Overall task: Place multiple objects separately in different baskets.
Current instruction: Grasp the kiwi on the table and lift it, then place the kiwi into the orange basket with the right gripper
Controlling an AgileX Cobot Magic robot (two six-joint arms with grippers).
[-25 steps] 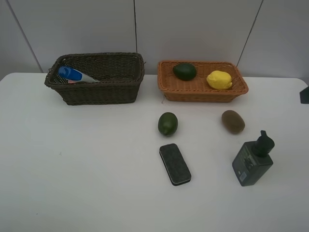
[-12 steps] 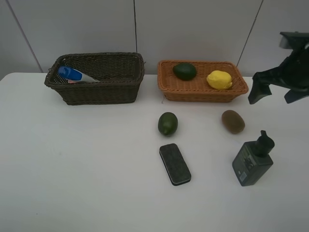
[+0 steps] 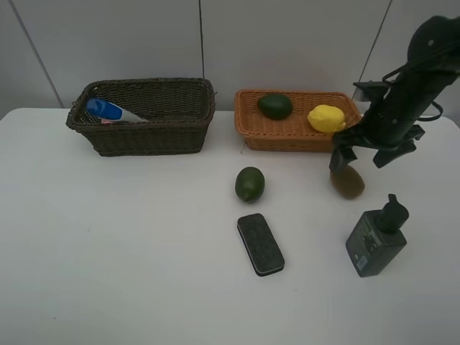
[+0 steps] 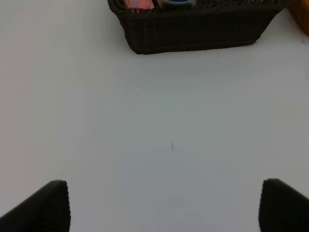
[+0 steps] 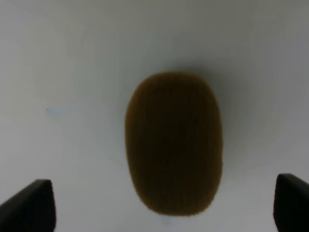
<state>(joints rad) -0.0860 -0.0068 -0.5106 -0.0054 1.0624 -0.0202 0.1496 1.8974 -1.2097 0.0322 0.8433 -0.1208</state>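
No words, numbers or brand names can be read anywhere. The pump bottle (image 3: pixel 375 244) has a panel on its front with a few pale marks, perhaps print, too small to make out. The pink bottle (image 4: pixel 138 4) in the dark basket (image 4: pixel 193 31) shows faint marks, too blurred to read.

Diffuse even light; soft shadows; brown kiwi (image 5: pixel 174 142) out of focus.
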